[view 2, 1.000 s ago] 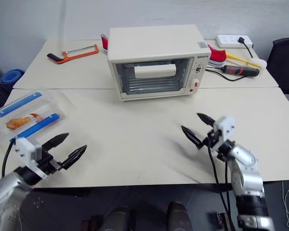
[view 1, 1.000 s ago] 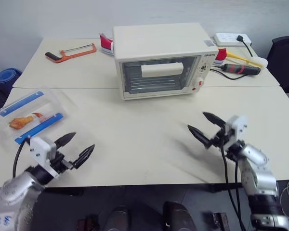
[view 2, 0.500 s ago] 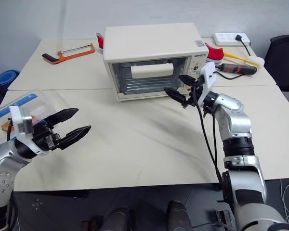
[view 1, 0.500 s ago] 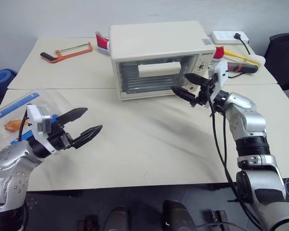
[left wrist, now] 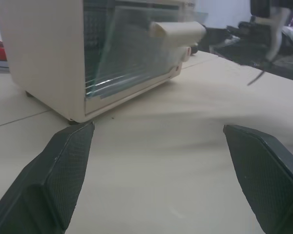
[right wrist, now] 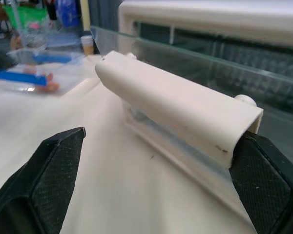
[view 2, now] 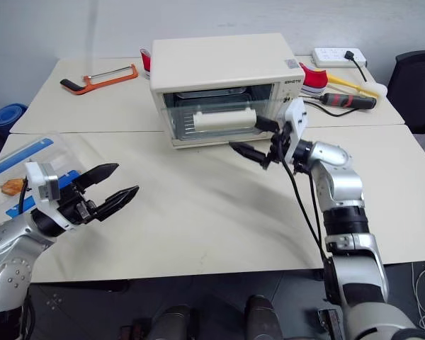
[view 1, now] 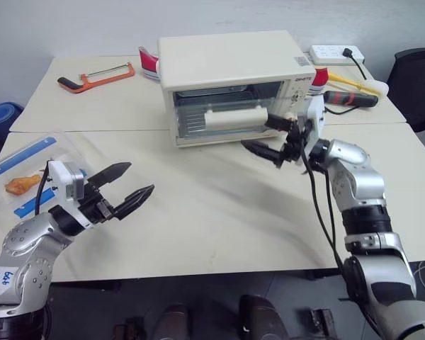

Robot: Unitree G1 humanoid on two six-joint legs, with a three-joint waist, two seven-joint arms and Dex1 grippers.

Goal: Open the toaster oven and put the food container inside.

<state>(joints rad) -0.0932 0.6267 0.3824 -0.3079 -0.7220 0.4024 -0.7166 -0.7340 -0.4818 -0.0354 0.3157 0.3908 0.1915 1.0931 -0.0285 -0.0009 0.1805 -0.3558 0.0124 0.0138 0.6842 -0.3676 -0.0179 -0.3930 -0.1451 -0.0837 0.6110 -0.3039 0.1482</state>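
R claw (view 1: 269, 138) now at handle (view 1: 231, 117) | oven door (view 2: 212, 117) ajar vs shut

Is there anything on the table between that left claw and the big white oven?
No. In the left eye view, only bare tabletop lies between the left claw and the toaster oven.

The right gripper (view 1: 269, 138) moved up to the oven (view 1: 230, 85); its door (view 1: 223, 117) is now partly open.
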